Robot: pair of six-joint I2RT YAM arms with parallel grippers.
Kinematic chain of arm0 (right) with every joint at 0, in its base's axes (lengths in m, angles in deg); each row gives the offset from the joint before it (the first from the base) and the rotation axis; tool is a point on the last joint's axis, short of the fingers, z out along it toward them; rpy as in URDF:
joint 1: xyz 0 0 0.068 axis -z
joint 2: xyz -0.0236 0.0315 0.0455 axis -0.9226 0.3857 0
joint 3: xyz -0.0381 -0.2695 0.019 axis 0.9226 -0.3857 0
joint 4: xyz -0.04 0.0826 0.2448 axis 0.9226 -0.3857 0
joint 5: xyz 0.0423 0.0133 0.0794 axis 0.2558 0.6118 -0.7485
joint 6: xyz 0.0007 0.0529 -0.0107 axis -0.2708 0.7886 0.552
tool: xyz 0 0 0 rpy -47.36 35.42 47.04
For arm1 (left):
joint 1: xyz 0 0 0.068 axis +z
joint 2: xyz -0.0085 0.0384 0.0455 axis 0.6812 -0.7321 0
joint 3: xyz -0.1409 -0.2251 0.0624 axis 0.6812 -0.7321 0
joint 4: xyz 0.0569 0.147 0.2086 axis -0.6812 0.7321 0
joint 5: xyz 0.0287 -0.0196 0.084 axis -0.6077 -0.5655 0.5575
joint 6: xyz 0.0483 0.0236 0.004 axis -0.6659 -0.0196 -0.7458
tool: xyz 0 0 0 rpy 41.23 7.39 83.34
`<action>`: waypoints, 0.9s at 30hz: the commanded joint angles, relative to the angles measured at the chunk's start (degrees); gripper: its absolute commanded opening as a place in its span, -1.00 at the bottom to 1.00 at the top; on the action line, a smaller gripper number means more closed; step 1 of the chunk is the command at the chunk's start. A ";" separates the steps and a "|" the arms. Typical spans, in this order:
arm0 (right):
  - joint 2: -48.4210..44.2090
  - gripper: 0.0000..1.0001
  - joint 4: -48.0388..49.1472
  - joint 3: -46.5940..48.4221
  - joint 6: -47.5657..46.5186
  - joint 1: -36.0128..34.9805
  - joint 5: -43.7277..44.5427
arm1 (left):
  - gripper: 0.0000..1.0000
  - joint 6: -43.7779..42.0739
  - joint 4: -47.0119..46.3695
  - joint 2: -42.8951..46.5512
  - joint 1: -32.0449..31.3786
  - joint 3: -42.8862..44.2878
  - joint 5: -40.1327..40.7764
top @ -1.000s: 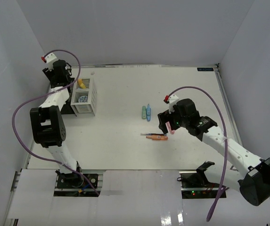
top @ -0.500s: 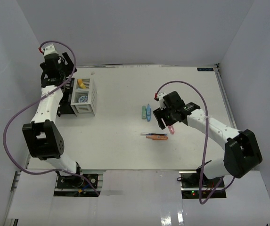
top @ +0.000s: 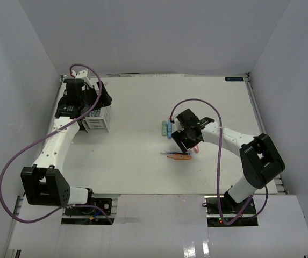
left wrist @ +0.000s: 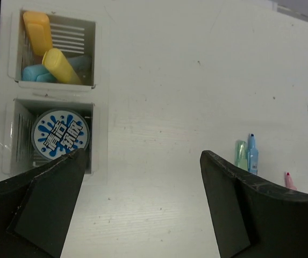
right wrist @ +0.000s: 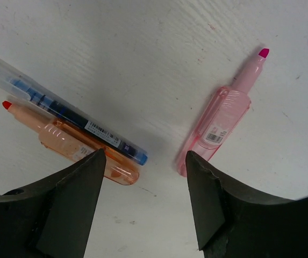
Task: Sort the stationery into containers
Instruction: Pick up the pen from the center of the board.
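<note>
left claw (left wrist: 143,155) apart above white organizer (left wrist: 101,107) | right claw (right wrist: 145,156) apart, empty, near pink marker (right wrist: 221,129)

**White organizer part-filled, five pieces loose on my desk**

The white organizer (left wrist: 101,97) stands far left on the desk (left wrist: 197,80). Its far compartment holds a yellow marker (left wrist: 61,65), an orange-yellow one (left wrist: 38,32) and pale blue ones (left wrist: 33,72). Its near compartment holds the blue-white round tub (left wrist: 59,135), lying flat. Mid-desk I see a green marker (left wrist: 241,156) and a blue marker (left wrist: 252,156) side by side. Nearer, an orange marker (right wrist: 73,145) lies against a clear blue pen (right wrist: 62,110). The uncapped pink marker (right wrist: 221,129) lies just right of them.
</note>
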 commanded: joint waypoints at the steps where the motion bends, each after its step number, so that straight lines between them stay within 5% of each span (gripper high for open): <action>1: 0.97 0.35 0.17 1.17 -0.69 -1.34 1.41 | 0.96 -0.46 1.30 0.97 0.08 0.31 -0.25; 27: 5.36 0.17 2.72 -2.43 -0.43 -4.60 0.09 | 0.96 -0.11 1.48 -0.79 -1.24 1.54 -2.02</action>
